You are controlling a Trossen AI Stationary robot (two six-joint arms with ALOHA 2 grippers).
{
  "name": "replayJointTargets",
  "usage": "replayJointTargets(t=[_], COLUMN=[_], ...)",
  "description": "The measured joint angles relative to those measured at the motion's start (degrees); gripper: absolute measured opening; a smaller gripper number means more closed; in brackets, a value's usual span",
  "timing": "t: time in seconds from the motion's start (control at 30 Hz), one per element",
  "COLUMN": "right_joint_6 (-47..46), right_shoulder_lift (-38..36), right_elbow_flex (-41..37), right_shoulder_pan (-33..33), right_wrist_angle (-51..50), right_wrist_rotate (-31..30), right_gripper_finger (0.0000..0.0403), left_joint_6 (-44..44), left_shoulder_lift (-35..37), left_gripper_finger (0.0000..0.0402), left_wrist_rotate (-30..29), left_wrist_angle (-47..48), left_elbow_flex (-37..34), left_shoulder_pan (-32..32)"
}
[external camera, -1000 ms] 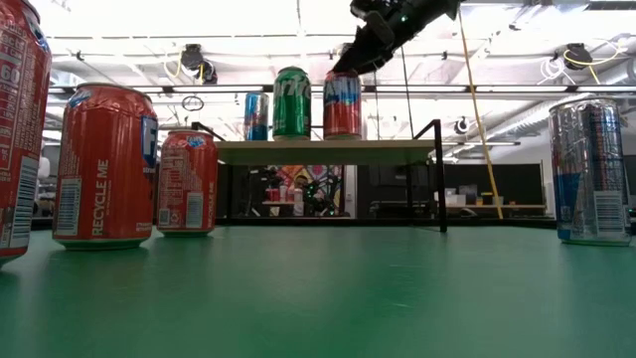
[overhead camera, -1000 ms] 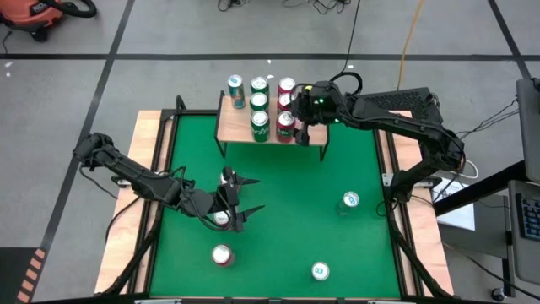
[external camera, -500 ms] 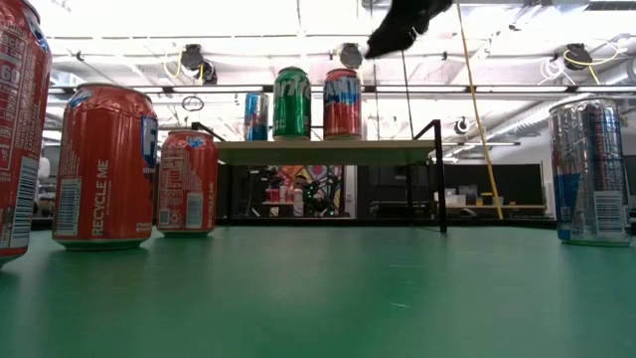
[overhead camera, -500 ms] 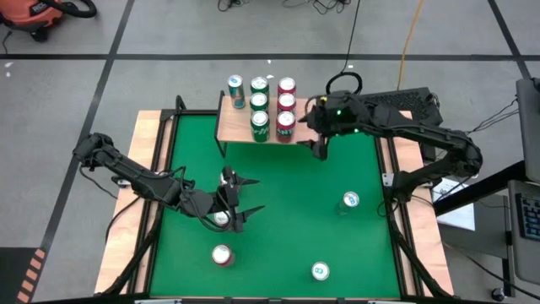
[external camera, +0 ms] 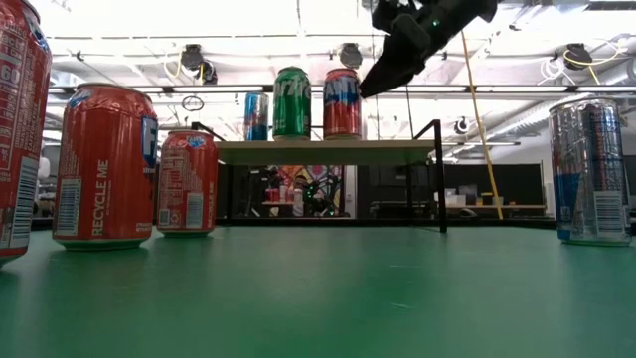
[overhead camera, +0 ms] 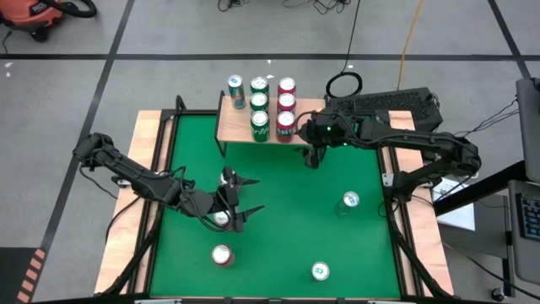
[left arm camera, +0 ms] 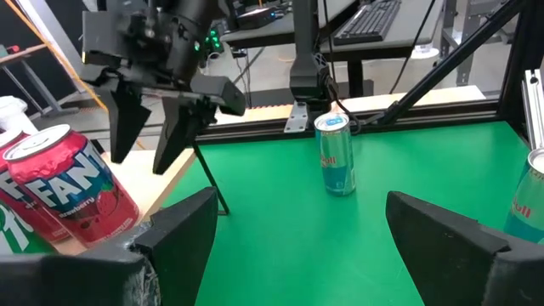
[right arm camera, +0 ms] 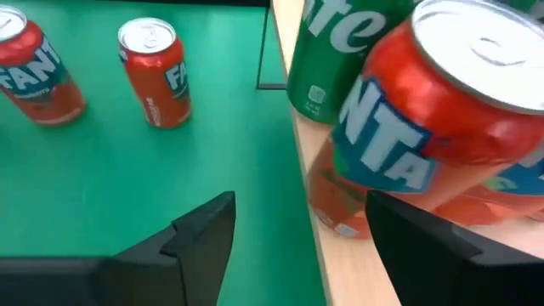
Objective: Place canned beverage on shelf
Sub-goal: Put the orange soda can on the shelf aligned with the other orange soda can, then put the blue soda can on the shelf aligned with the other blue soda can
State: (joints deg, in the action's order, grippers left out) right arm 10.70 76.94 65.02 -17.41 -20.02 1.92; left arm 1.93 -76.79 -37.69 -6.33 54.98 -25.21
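Cans (overhead camera: 272, 108), seven of them in red, green and blue, are parked on the wooden shelf (overhead camera: 229, 123) at the table's far edge. Our right gripper (overhead camera: 314, 156) hangs just right of the shelf, fingers apart, empty. Left gripper (overhead camera: 245, 203) hovers spread wide above a can (overhead camera: 221, 218) on the green table (overhead camera: 287, 211) without gripping it.
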Motion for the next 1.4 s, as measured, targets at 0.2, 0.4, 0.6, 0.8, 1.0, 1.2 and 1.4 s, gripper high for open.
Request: replayJointTargets(t=[0.2,0.4,0.6,0.8,1.0,1.2,1.4], right_joint_6=[-2.1,-4.0,-5.5,-5.7,-6.5,-9.0,-13.3], right_shoulder_lift=[0.3,0.8,3.0,3.6,3.2,3.2,0.7], right_elbow_flex=[-4.4,-7.2,-7.4,-7.4,-7.4,-7.4,-7.4], right_shoulder_pan=[0.3,0.3,0.3,0.3,0.3,0.9,6.9], right_wrist_angle=[7.5,16.9,19.4,18.5,18.3,17.1,13.1], right_wrist_rotate=[1.3,1.4,1.3,1.0,-1.4,-1.9,-0.4], right_gripper_finger=[0.0249,0.0249,0.0249,0.0249,0.0249,0.0249,0.0249], left_joint_6=[0.0,-0.1,-1.3,-1.7,-1.7,-3.2,-5.3], left_shoulder_lift=[0.0,0.0,0.0,0.0,0.0,0.0,-0.1], left_gripper_finger=[0.0331,0.0331,0.0331,0.0331,0.0331,0.0331,0.0331], left_wrist_rotate=[0.0,0.0,0.0,0.0,0.0,0.0,0.0], left_wrist_angle=[0.0,0.0,0.4,1.2,1.4,4.4,5.2], left_elbow_flex=[-0.1,-0.1,-0.2,-0.2,-0.2,-0.2,-1.7], left_shoulder_pan=[0.0,0.0,0.0,0.0,0.0,0.0,-0.1])
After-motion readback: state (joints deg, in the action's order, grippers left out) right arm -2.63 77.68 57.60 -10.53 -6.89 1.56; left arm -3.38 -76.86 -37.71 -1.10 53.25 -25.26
